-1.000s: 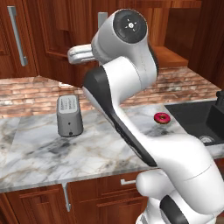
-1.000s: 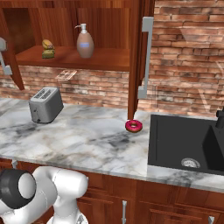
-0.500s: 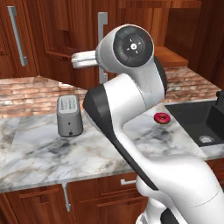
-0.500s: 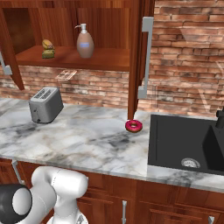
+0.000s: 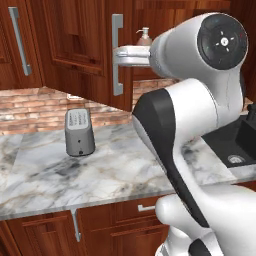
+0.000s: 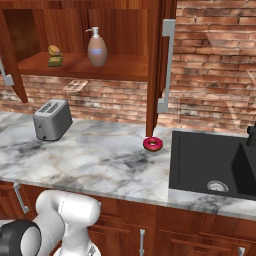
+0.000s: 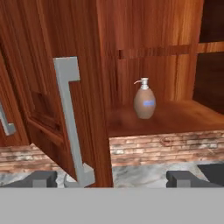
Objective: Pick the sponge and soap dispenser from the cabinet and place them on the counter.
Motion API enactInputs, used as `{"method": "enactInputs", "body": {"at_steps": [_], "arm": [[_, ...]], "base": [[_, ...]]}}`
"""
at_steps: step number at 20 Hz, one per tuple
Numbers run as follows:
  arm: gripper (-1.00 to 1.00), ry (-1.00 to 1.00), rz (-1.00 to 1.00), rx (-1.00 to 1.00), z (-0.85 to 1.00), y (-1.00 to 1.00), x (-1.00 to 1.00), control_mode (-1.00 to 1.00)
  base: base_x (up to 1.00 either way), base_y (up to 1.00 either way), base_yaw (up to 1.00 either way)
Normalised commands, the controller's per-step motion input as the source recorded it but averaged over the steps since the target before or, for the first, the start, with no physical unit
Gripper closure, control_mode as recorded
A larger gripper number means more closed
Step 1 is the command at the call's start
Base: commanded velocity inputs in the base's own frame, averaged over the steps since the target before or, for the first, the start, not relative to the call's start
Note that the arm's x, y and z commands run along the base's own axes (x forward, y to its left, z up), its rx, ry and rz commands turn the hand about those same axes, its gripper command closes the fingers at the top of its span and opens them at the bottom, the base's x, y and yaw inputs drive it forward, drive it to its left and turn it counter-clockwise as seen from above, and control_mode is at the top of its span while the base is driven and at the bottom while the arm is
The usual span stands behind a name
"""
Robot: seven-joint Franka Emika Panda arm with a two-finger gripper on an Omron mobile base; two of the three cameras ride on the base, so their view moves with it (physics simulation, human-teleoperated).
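Observation:
The cabinet point(image 6: 125, 67) stands open above the counter point(image 6: 100, 160). On its wooden shelf, the sponge point(image 6: 55, 56) lies at the left and the tan soap dispenser point(image 6: 97, 48) stands upright to its right. In the hand view the soap dispenser point(image 7: 144, 101) is straight ahead on the shelf, well beyond my gripper point(image 7: 111, 179). The gripper is open, its fingertips point(image 7: 41, 178) wide apart with nothing between them. An open cabinet door with a grey bar handle point(image 7: 70, 122) stands close on the left. The dispenser's pump point(image 5: 143, 35) peeks over my arm.
A silver toaster point(image 6: 51, 119) sits on the counter's left part, and a red doughnut point(image 6: 152, 144) lies below the right cabinet door point(image 6: 159, 60). The black sink point(image 6: 215, 165) takes up the right end. A brick wall backs the counter.
My arm has swung to the right and nearer the left base camera, and has sunk lower in the right base view. The sponge, dispenser, toaster and doughnut have stayed put.

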Motion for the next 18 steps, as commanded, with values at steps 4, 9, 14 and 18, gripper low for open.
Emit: {"method": "enactInputs", "body": {"at_steps": [4, 9, 14, 18], "arm": [[-1.00, 0.00, 0.00, 0.23, 0.06, -0.57, -0.18, -1.00], [-1.00, 0.00, 0.00, 0.34, -0.10, -0.59, -0.09, -1.00], [-1.00, 0.00, 0.03, 0.31, -0.14, -0.51, -0.02, -1.00], [-1.00, 0.00, 0.03, 0.26, -0.15, -0.35, 0.00, -1.00]], "base": [[0.00, 0.00, 0.00], [0.00, 0.00, 0.00], [0.00, 0.00, 0.00], [0.00, 0.00, 0.00]]}}
